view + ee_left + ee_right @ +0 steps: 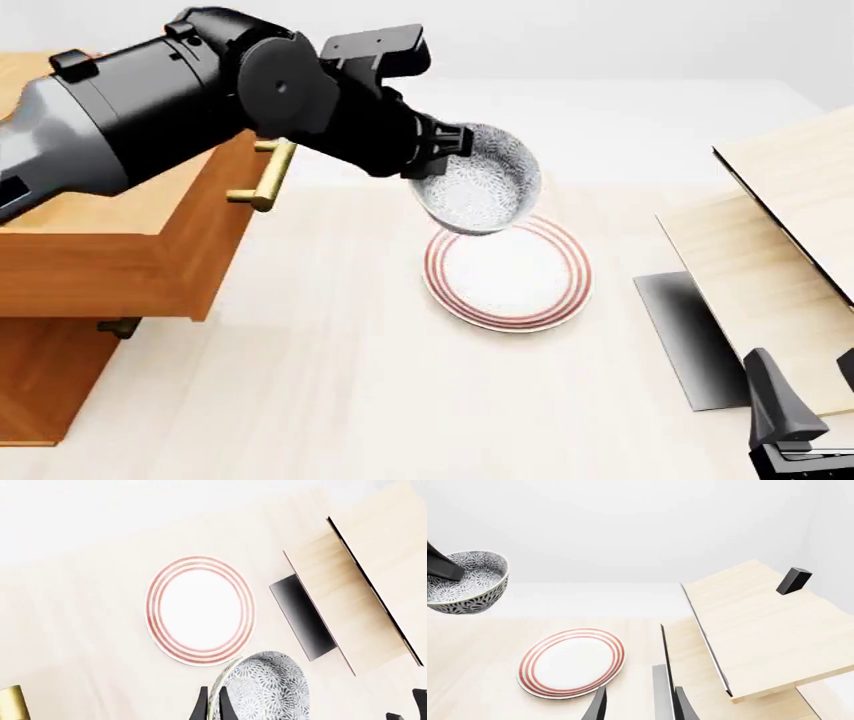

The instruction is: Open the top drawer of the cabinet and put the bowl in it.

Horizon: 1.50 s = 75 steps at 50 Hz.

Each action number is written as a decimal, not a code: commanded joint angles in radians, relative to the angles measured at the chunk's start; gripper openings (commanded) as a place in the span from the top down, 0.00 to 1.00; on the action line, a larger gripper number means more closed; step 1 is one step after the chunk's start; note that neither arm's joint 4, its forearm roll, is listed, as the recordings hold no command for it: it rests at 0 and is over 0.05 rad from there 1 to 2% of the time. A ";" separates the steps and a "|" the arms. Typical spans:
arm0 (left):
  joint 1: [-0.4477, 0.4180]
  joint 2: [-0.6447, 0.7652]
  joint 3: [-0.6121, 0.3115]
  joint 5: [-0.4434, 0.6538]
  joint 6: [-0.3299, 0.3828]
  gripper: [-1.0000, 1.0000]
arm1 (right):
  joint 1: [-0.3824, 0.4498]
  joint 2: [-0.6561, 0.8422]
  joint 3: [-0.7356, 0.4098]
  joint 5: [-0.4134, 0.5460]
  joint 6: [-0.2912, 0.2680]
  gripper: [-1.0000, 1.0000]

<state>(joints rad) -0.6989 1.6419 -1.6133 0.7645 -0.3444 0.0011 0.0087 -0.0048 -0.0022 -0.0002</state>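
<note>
The grey-and-white speckled bowl (478,183) hangs tilted in the air above the table, with my left gripper (434,150) shut on its rim. In the left wrist view one finger sits inside the bowl (267,690) and one outside, at my left gripper (212,702). The bowl (466,582) also shows in the right wrist view. The top drawer (120,235) of the orange-brown cabinet (40,385) stands pulled out at the left, its brass handle (274,175) just left of the bowl. My right gripper (801,415) is low at the near right, open (639,707) and holding nothing.
A white red-ringed plate (507,272) lies flat on the table right under the bowl. A pale light-wood structure (781,260) with slanted boards and a dark panel (687,335) fills the right side. A lower brass handle (118,326) peeks out beneath the drawer.
</note>
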 commanded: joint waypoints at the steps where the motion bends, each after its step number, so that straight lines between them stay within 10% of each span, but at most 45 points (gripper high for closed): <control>1: 0.056 0.037 -0.155 0.108 0.030 1.00 | 0.000 -0.001 0.001 0.000 0.000 0.00; 48: 0.272 -0.021 -0.353 0.282 0.030 1.00 | 0.000 -0.001 0.001 0.000 0.000 0.00; 75: 0.419 -0.132 -0.291 0.286 0.001 1.00 | 0.000 -0.001 0.001 0.000 0.000 0.00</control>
<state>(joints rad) -0.3367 1.5524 -1.9189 1.0442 -0.3442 0.0011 0.0085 -0.0048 -0.0023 -0.0001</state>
